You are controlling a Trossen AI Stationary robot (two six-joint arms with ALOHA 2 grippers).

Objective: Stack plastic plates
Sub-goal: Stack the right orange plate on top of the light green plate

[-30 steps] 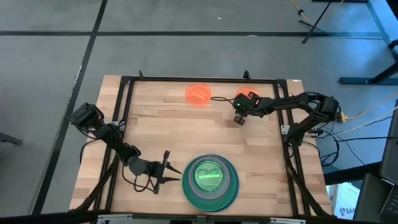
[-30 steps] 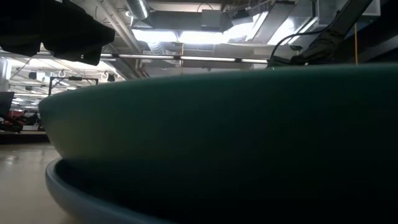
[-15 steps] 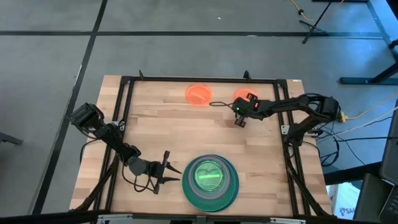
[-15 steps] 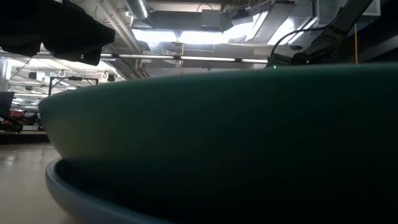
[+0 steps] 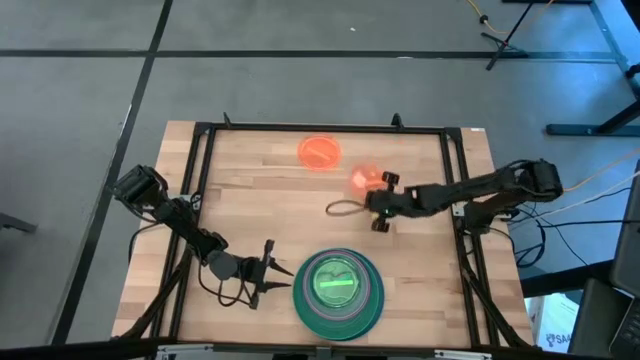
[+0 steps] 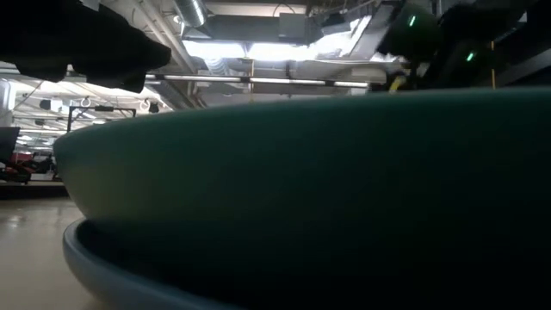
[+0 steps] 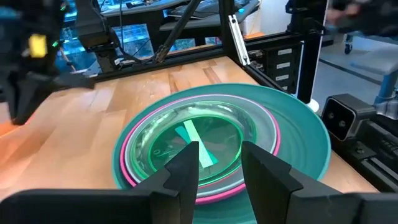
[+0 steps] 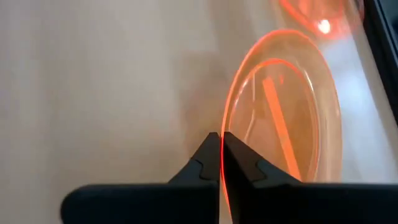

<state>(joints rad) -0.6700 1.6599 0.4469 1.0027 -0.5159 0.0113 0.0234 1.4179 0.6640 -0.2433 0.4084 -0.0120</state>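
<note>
the right gripper (image 5: 378, 205), pinching a small orange plate (image 5: 363, 180), has swung toward the six o'clock stack (image 5: 338, 284); another orange plate (image 5: 319, 152) waits at twelve o'clock.

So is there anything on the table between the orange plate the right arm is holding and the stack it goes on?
Nothing visible. The right gripper holds a small orange plate by its rim, and only bare table lies between it and the stack. The left gripper sits beside the stack, off that path.

Lab: framed workbench (image 5: 300, 215), exposed ceiling ducts (image 6: 258, 34).
</note>
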